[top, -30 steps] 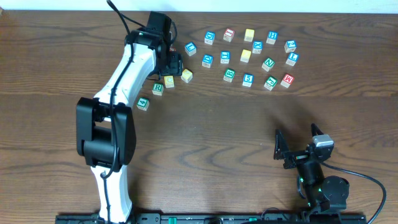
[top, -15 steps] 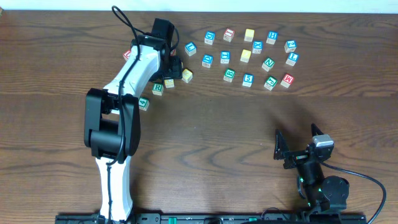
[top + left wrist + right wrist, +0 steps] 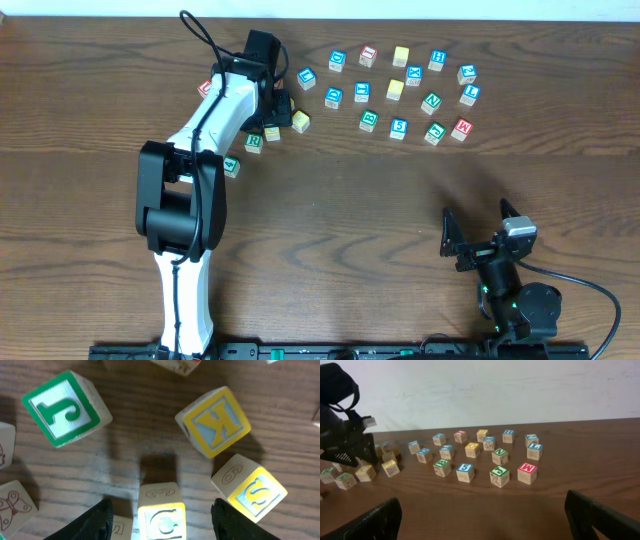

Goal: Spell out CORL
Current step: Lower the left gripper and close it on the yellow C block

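In the left wrist view my left gripper point(image 3: 162, 525) is open and straddles a yellow-faced C cube point(image 3: 161, 519), with a gap on each side between the cube and the black fingers point(image 3: 95, 522). A yellow K cube point(image 3: 215, 420), a yellow S cube point(image 3: 252, 487) and a green J cube point(image 3: 65, 407) lie around it. From overhead the left gripper point(image 3: 278, 108) hangs over a small cluster with a yellow-topped cube point(image 3: 272, 132) and the green R cube point(image 3: 253, 142). My right gripper point(image 3: 475, 240) rests open at the near right, holding nothing. I cannot read an L or an O.
Several more letter cubes lie in loose rows at the back, from a blue one point(image 3: 306, 77) to a red M point(image 3: 461, 128). A blue 5 cube point(image 3: 398, 127), a green cube point(image 3: 231, 167) and a red-lettered cube point(image 3: 206, 88) lie nearby.
The left arm's elbow has swung right, uncovering the red-lettered cube at the far left. Its gripper has stayed over the same cluster. The right arm has not moved.
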`<control>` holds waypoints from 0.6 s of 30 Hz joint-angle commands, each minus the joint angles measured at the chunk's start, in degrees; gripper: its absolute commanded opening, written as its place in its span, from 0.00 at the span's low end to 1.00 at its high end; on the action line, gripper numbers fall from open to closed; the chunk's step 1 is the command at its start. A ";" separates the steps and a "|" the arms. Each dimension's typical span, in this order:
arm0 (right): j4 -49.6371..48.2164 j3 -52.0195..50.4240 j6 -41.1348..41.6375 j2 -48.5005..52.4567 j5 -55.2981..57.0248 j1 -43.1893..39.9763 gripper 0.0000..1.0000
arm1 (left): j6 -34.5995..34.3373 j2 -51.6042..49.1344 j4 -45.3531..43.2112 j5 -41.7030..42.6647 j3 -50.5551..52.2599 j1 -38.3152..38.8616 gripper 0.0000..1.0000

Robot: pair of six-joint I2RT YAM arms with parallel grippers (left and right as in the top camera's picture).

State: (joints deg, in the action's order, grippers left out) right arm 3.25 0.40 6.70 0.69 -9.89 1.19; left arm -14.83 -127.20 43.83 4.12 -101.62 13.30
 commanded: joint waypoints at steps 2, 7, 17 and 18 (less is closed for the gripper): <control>0.20 -0.09 -0.57 -0.35 -0.59 -0.50 0.99 | -0.55 -1.31 -1.03 -0.74 0.48 0.35 0.62; 0.20 -0.09 -0.57 -0.35 -0.59 -0.50 0.99 | -0.52 -1.31 -1.70 -0.76 1.18 0.59 0.60; 0.20 -0.09 -0.57 -0.35 -0.59 -0.50 0.99 | -0.55 -1.31 -3.28 -0.79 3.34 0.81 0.56; 0.20 -0.09 -0.57 -0.35 -0.59 -0.50 0.99 | -0.55 -1.31 -3.41 -0.79 3.39 0.83 0.56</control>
State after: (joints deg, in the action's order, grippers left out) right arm 3.25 0.40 6.70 0.69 -9.91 1.19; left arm -15.07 -127.22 40.58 4.10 -99.09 14.00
